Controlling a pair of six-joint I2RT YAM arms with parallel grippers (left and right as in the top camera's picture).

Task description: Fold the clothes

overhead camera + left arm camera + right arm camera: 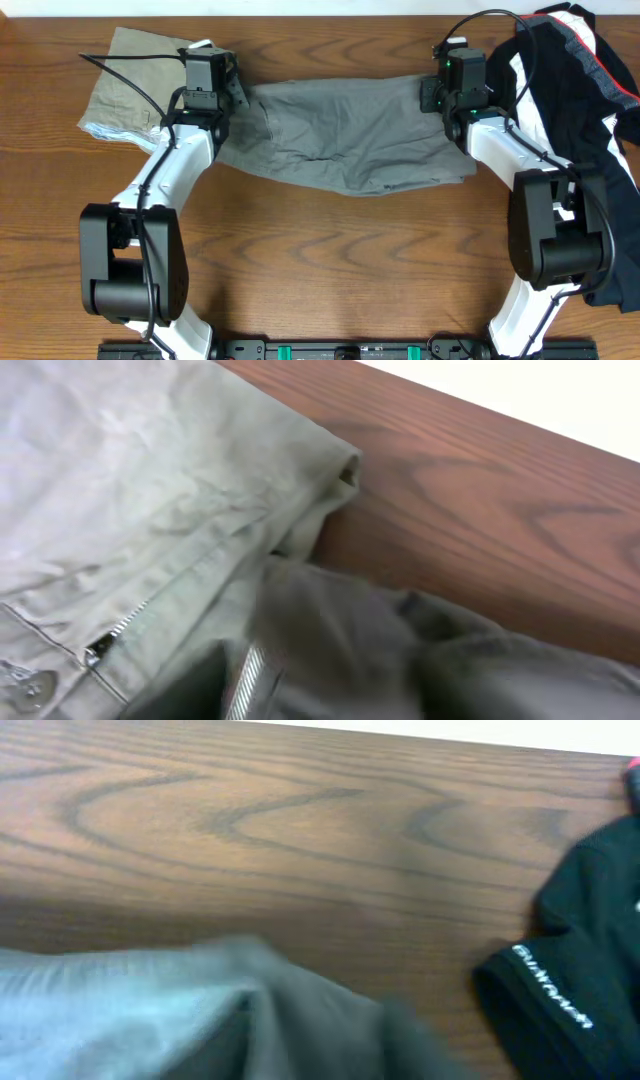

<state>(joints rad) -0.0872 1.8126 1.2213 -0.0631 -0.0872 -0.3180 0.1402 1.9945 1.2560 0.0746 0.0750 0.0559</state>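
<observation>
The grey shorts point(345, 135) lie spread across the middle of the table, their top edge stretched between my two grippers. My left gripper point(238, 96) is opening at their upper left corner. In the left wrist view the grey cloth point(400, 660) bunches beside a metal zip. My right gripper point(433, 95) is opening at the upper right corner, and grey cloth point(200, 1010) hides its fingers in the right wrist view. The khaki shorts point(125, 80) lie at the far left, their zip point(110, 640) showing. The black top with white and red stripes point(575, 90) is heaped at the right.
The black top point(590, 970) lies close to the right of my right gripper and partly under the right arm. The khaki shorts point(120, 490) touch the grey shorts by my left gripper. The table's far edge point(480, 410) is just beyond both grippers. Bare wood point(340, 270) lies in front.
</observation>
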